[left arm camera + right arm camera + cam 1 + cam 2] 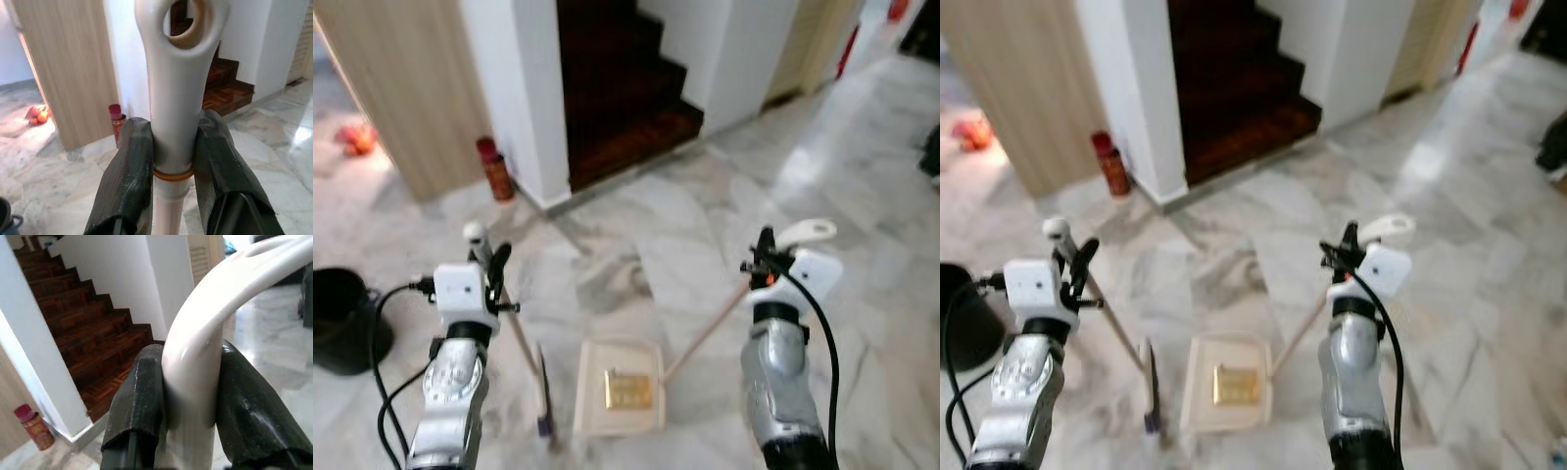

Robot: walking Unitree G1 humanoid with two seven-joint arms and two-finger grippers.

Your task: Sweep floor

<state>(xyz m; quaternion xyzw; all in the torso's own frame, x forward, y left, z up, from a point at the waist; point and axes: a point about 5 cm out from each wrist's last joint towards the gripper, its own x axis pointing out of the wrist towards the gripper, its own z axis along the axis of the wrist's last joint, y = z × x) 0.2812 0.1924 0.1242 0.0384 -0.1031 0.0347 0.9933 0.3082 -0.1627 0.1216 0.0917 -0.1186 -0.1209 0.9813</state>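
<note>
— Where did we stand with the sweeping at that point?

— We had both tools in hand. Our left gripper [487, 257] had its fingers [128, 176] pinched on the white top of the broom handle [173, 98], and the broom head [544, 392] rested on the marble floor [724, 196] just left of the dustpan [619, 387]. Our right gripper [766, 257] had its fingers [142, 396] clamped on the curved white dustpan handle [205, 333], whose long stick ran down to the pan.

— And the rubbish?

— A yellowish scrap [628, 390] lay inside the pan already, near its middle. On the floor around it we could make out no other litter, though the picture was soft.

— So which step was that, in our view?

— We judged it the collecting step, close to done: pan flat on the floor, broom beside it.

— What did the next move call for?

— Either a last stroke of the broom toward the pan's open edge, or lifting the pan level so the scrap stayed in. The black bin [337, 318] stood well off to our left, a likely place to empty it.
</note>
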